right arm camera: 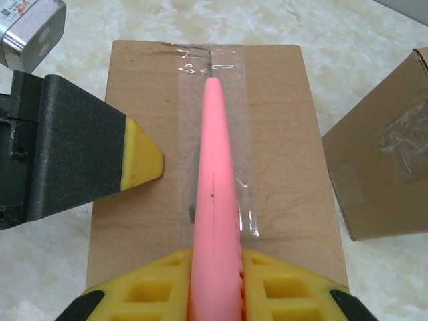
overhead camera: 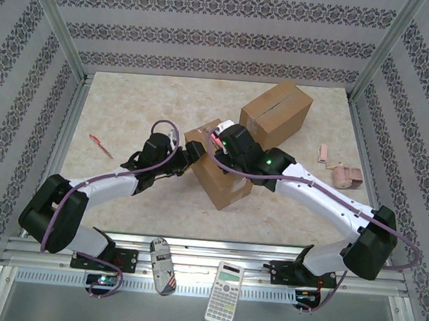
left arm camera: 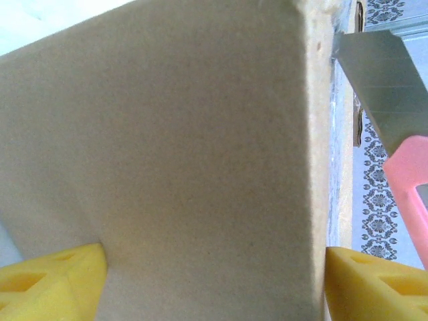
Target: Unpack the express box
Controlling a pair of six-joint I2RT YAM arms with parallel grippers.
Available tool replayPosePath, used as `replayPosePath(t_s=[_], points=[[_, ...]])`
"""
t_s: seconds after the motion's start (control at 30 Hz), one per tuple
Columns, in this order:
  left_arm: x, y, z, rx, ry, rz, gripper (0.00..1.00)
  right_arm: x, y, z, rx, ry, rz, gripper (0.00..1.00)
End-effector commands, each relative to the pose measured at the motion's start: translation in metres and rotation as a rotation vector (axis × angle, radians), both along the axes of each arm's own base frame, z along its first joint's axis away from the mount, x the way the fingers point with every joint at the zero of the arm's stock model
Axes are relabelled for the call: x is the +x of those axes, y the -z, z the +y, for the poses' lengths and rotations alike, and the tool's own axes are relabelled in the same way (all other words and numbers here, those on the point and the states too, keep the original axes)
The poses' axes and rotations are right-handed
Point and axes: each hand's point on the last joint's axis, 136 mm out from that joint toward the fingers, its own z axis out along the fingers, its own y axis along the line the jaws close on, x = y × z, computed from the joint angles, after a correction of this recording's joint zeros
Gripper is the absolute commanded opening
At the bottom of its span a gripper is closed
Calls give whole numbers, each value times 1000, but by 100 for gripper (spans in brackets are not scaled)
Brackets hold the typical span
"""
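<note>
The express box (overhead camera: 217, 177) is a brown carton, taped along its top, in the middle of the table. My left gripper (overhead camera: 192, 155) is closed across it from the left; the cardboard face (left arm camera: 200, 167) lies between the two yellow pads (left arm camera: 53, 281), which touch its sides. My right gripper (right arm camera: 215, 257) is shut on a pink utility knife (right arm camera: 215, 167) that lies along the clear tape seam (right arm camera: 210, 67) on the box top (right arm camera: 287, 134). The steel blade (left arm camera: 381, 80) shows at the box's edge. The left finger's yellow tip (right arm camera: 142, 157) rests beside the knife.
A second, larger carton (overhead camera: 276, 112) stands just behind, close on the right (right arm camera: 384, 167). A red pen (overhead camera: 100, 145) lies at the left, and small pinkish items (overhead camera: 345, 174) at the right. A calculator (overhead camera: 225, 283) and a patterned case (overhead camera: 163, 265) sit on the front rail.
</note>
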Motion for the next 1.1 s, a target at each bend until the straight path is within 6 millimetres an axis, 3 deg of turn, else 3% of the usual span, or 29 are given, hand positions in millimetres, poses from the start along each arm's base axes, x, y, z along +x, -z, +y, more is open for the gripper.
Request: replayPosePath(t_s=[0.0,0.63,1.07], points=[[-14,48,18,86,-52,152,82,-25,21,-30,-131,35,104,0],[-19,61,32,132,-103,198,82,-49,18,-56,-228,73,123,0],[-18,62,35,138,-112,201,82,-80,9,-83,-316,124,190,0]])
